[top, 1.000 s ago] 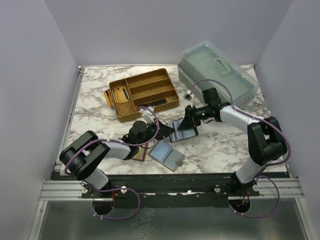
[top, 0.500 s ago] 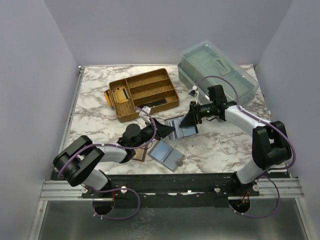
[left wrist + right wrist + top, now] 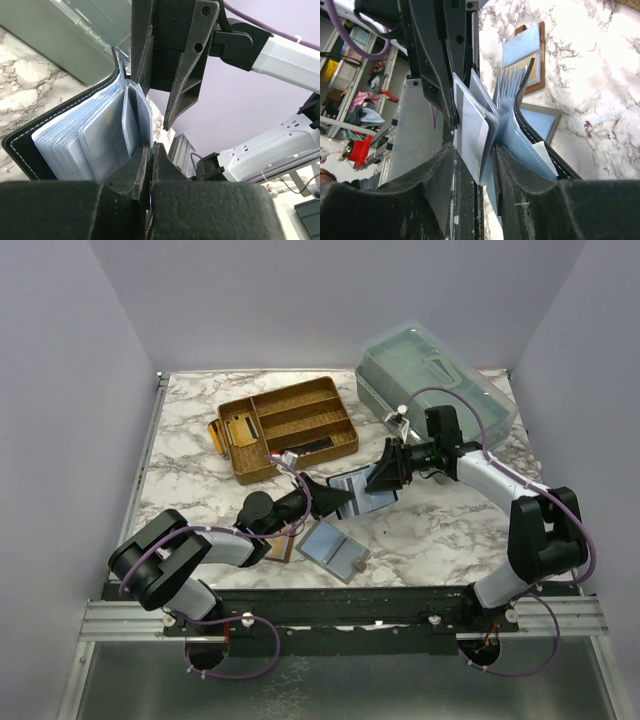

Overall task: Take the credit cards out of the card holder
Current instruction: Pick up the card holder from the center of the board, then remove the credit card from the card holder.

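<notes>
Black stitched card holder [image 3: 352,496] hangs over the marble table [image 3: 190,475], fanned open and lifted higher by both arms. The left gripper [image 3: 322,498] pinches one sleeve while the right gripper [image 3: 384,478] straddles another, its grip unclear. Pale credit cards [image 3: 107,142] sit in blue-grey pockets.

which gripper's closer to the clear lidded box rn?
Right. The right gripper sits just in front of the clear box, fingers straddling sleeves of the card holder. The left gripper pinches the holder's other side, farther from the box.

Robot lab, plain lilac walls [image 3: 330,300], marble table [image 3: 190,455] (aluminium rail [image 3: 130,618] below)
</notes>
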### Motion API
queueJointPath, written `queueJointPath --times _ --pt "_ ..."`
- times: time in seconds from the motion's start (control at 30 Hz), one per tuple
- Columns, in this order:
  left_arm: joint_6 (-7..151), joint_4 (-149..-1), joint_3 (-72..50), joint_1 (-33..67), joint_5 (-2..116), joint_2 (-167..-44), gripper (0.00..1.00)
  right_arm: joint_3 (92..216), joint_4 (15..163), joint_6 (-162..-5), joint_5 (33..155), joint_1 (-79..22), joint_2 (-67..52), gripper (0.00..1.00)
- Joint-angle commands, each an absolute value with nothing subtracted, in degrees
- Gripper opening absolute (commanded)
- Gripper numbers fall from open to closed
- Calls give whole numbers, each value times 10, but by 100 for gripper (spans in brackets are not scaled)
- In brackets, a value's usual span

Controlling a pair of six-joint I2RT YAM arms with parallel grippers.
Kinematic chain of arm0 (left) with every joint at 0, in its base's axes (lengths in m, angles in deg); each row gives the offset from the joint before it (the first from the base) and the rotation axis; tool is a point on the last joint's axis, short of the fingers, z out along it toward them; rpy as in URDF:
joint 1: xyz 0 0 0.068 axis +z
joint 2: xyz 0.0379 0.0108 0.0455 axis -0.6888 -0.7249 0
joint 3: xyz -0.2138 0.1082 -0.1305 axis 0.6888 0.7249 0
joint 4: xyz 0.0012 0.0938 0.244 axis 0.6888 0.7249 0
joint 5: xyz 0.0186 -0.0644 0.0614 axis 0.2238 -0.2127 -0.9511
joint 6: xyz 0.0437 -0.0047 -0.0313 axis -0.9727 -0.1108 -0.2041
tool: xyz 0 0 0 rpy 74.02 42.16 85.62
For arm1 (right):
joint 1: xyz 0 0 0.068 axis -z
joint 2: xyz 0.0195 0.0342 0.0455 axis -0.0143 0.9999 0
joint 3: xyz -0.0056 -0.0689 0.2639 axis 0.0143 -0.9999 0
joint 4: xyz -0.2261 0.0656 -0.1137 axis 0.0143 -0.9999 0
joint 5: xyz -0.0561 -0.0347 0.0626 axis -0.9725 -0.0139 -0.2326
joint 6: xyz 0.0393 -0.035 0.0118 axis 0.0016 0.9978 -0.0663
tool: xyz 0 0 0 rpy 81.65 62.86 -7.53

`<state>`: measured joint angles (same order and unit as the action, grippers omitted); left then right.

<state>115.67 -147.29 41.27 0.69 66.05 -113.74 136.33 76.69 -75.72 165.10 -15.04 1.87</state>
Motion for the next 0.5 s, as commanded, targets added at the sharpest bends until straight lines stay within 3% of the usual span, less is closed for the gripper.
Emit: queueJointPath --times 0.0,0.23,0.33,0.47 --pt "1176 -1574 368 2 691 -1161 0 1345 794 -794 1718 -161 4 41" --pt "1172 -1551 344 -7 668 -1191 0 1343 800 -802 1688 -161 2 35" --pt "1158 -1507 337 -12 654 -1188 0 1344 801 -804 1684 -161 4 26" --pt "1140 -1464 350 -12 632 -1171 0 1346 800 -802 1682 -161 3 5"
